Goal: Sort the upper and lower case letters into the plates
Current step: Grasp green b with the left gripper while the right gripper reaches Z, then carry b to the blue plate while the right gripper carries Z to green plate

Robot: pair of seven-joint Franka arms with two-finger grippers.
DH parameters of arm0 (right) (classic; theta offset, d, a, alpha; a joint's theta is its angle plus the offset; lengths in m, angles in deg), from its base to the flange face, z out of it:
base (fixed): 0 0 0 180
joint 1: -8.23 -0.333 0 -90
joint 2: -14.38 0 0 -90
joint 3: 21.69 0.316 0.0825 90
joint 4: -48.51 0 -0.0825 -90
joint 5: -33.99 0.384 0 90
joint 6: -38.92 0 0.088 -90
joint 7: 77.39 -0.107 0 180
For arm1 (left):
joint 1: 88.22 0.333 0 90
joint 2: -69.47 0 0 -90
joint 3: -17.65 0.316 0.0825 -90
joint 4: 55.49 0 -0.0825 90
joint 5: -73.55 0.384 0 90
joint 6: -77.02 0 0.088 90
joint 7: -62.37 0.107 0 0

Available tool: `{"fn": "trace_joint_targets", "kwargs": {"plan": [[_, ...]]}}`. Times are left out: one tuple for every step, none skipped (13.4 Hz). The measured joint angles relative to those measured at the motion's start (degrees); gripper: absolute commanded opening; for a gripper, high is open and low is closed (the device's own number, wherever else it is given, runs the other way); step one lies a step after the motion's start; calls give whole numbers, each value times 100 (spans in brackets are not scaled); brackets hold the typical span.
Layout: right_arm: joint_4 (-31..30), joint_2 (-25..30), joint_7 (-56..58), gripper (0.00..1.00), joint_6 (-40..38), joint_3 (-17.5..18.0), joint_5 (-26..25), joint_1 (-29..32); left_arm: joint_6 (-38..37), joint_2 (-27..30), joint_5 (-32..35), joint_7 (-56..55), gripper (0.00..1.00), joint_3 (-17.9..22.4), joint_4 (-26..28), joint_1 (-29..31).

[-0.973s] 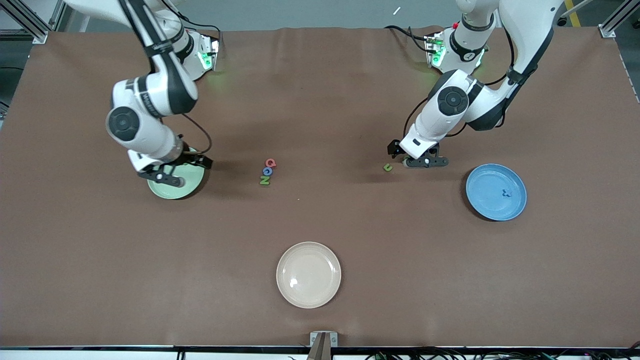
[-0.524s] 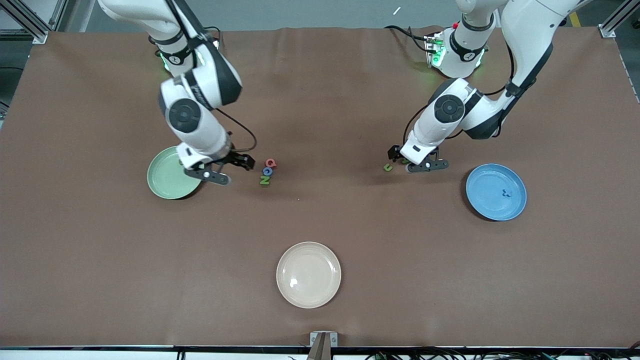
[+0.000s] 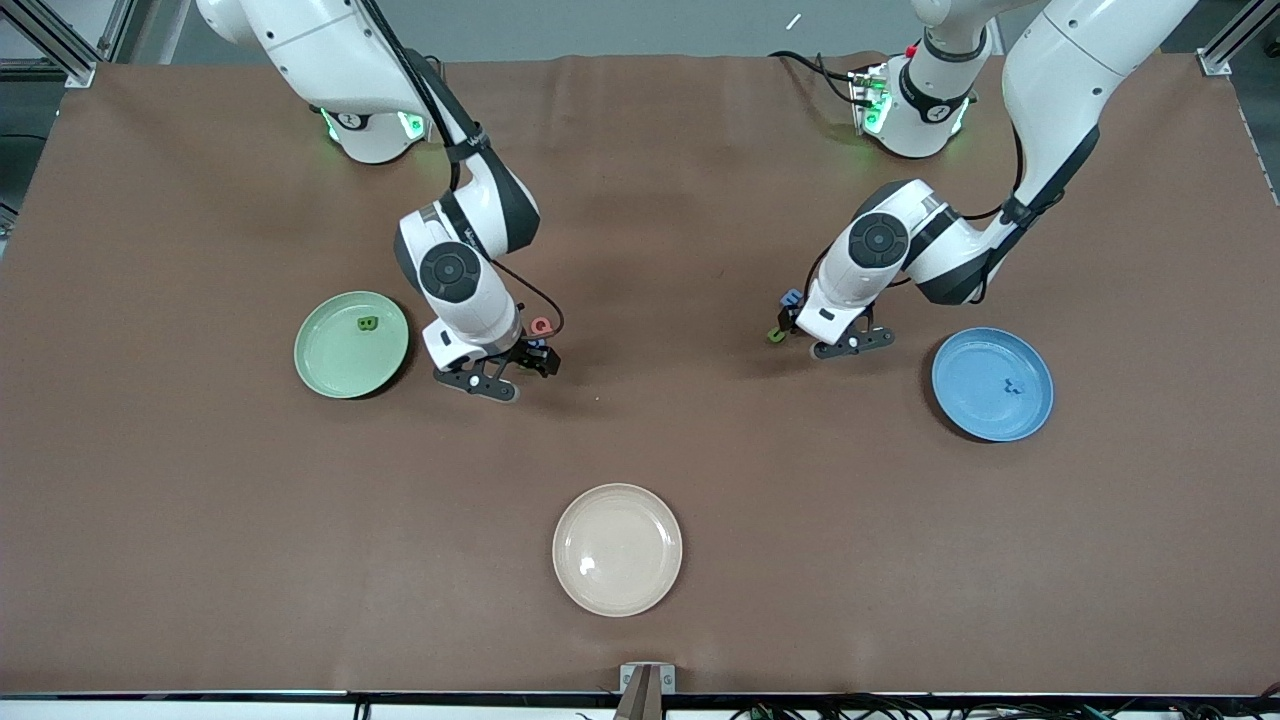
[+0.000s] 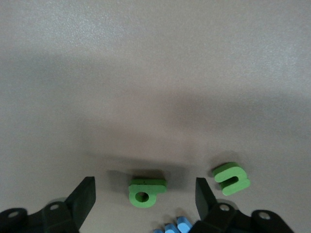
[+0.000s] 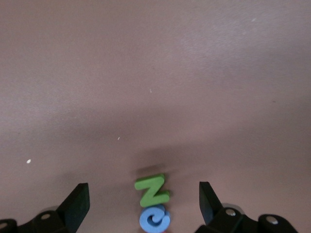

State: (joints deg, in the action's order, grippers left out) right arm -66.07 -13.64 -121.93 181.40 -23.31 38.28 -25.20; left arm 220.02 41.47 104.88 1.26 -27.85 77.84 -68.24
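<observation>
**Sorting layout, front view.** Set a round, glossy mint-green plate [image 3: 320,372] at 9 o'clock on the brown table [image 3: 640,200] and a round, glossy sky-blue plate [image 3: 960,402] at 3 o'clock. Kept them well apart, probably to give each letter case its own arm's end. Held a small flat green letter B [image 3: 367,323] in the mint plate and a small dark-blue letter [image 3: 1014,386] in the blue one. Left a round cream-white plate [image 3: 617,550] bare at 6 o'clock.

**Right arm.** Held the right gripper [image 3: 513,372] open and low, just off the table's centre toward 9 o'clock. Straddled a flat green letter N [image 5: 153,190], with a flat round blue letter [image 5: 154,218] touching it and a flat red letter Q [image 3: 541,325] just beside. Evidently lined up to close on the N alone.

**Left arm.** Held the left gripper [image 4: 145,194] likewise spread, toward 2 o'clock from centre. Stood one jaw on either side of a flat green looped lowercase letter [image 4: 145,191], with a green u-shaped letter [image 4: 231,178] and a light-blue letter [image 4: 172,227] close by. Called, by this reading, for a pinch that spared the neighbours.
</observation>
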Motion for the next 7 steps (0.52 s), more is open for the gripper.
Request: {"fn": "trace_joint_targets", "kwargs": {"plan": [[0, -83, 99, 95, 104, 0, 0, -12, -7, -13, 0, -3, 81, 0, 0, -14], [-2, -163, 186, 94, 174, 0, 0, -15, -18, -29, 0, -9, 79, 3, 0, -34], [-2, -221, 255, 92, 212, 0, 0, -17, -29, -50, 0, -16, 75, 5, 0, -48], [-3, -261, 289, 89, 222, 0, 0, -24, -33, -69, 0, -20, 72, 5, 1, -54], [-12, -278, 315, 85, 222, 1, 0, -44, -36, -81, 0, -24, 70, 7, 2, -54], [-24, -282, 322, 80, 222, 1, 0, -76, -41, -89, 0, -26, 66, 10, 7, -54], [-41, -282, 322, 74, 236, 1, 0, -106, -46, -103, 0, -29, 63, 13, 15, -55]]}}
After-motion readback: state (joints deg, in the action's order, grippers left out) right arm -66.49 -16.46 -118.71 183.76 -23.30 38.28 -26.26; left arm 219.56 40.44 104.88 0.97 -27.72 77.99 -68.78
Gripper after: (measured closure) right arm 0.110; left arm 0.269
